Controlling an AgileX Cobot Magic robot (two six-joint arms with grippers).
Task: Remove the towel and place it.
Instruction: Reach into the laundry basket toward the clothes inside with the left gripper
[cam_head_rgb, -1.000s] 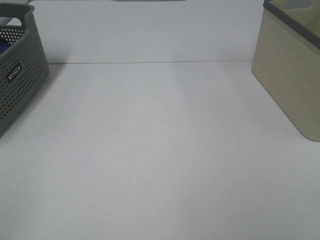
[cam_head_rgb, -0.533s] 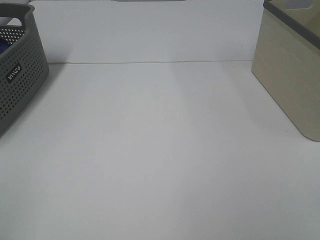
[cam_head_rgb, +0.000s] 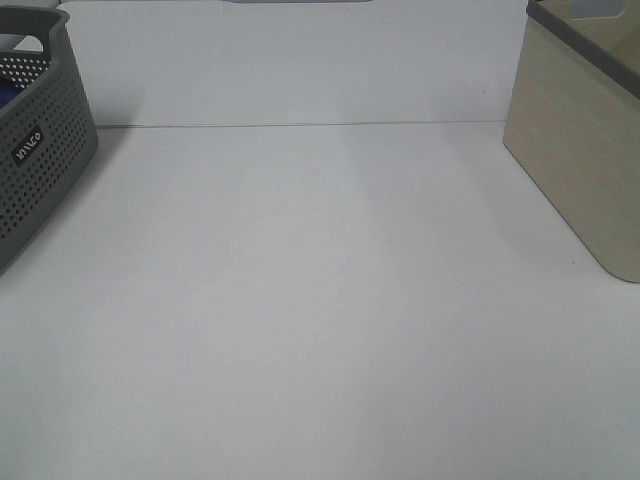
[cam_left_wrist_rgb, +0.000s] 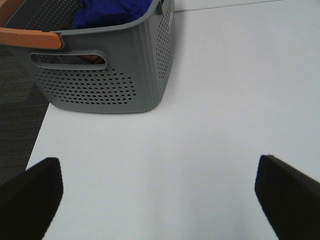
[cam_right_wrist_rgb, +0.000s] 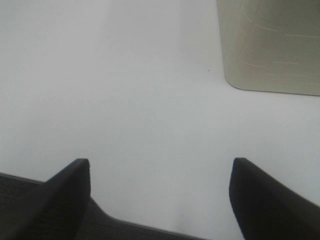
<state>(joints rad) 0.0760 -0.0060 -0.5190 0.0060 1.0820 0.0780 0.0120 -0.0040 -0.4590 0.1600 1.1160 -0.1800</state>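
Observation:
The royal-blue towel (cam_left_wrist_rgb: 112, 10) lies bunched inside the grey perforated basket (cam_left_wrist_rgb: 110, 75), which stands at the table's left edge in the exterior high view (cam_head_rgb: 35, 150); only a sliver of blue (cam_head_rgb: 5, 97) shows there. My left gripper (cam_left_wrist_rgb: 160, 200) is open and empty, high over the bare table short of the basket. My right gripper (cam_right_wrist_rgb: 160, 200) is open and empty over the table's front edge, short of the beige basket (cam_right_wrist_rgb: 270, 45). Neither gripper shows in the exterior high view.
The beige basket with a grey rim (cam_head_rgb: 580, 140) stands at the right of the white table (cam_head_rgb: 320, 300). An orange strip (cam_left_wrist_rgb: 30, 37) lies across the grey basket's near rim. Dark floor (cam_left_wrist_rgb: 17, 110) lies beyond the table's left edge.

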